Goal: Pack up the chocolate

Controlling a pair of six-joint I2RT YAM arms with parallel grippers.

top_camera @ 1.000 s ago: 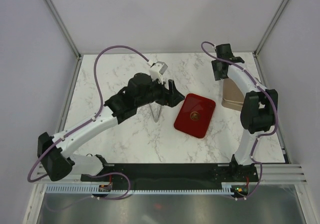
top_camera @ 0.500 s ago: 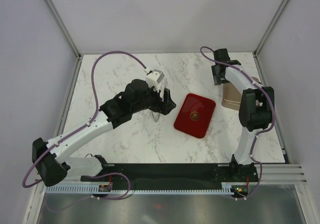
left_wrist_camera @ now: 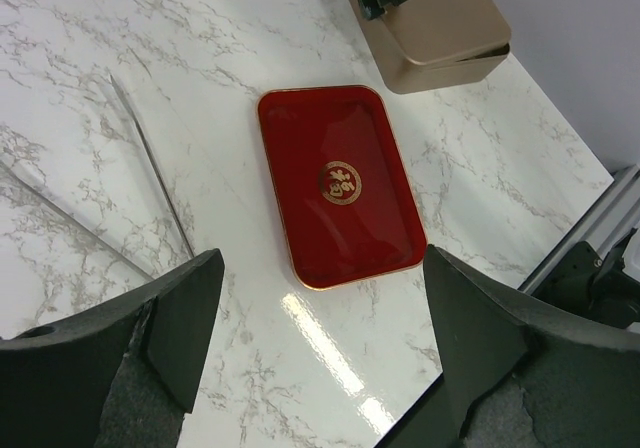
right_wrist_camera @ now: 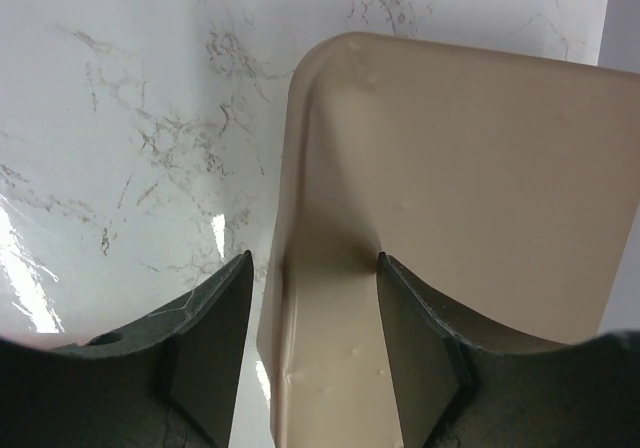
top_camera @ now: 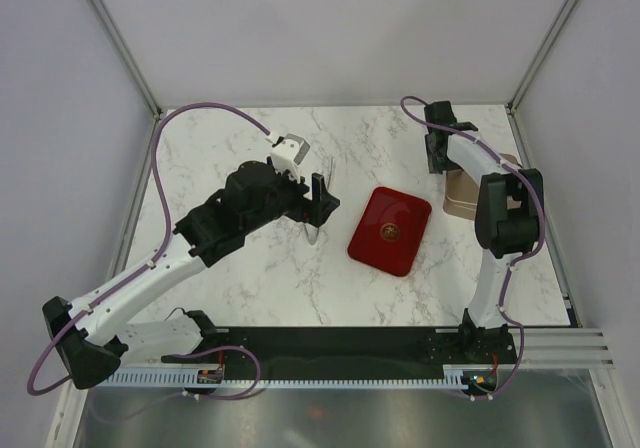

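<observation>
1. The left gripper (left_wrist_camera: 322,258) is hovering over the white marbled table (top_camera: 270,278) with its jaws gaping wide and nothing between them. Being free, it is probably standing by for the next pick. Bare marble is lying all round it towards the near edge, giving it ample room to swing.
2. Just beside it, a thin V-shaped tool (left_wrist_camera: 147,158) is lying flat on the marble, apart from the tray. It is looking like metal tongs, though I cannot tell for sure.
3. The glossy red rectangular tray (left_wrist_camera: 300,148), with a gold emblem at its middle, is sitting askew mid-table and carrying no sweets. A strip of open marble is separating it from the box.
4. The tan-gold rectangular box (right_wrist_camera: 470,168), with rounded corners, is sitting close to the table's right edge, its lid apparently on. No chocolate is showing anywhere; I am judging it to be inside this box.
5. The right gripper (right_wrist_camera: 313,258) is reaching down at the box's far corner, with its jaws standing partly apart on either side of the edge. I cannot tell whether they are pinching it. The enclosure's wall is crowding this side, so the freer way out is leftward.
</observation>
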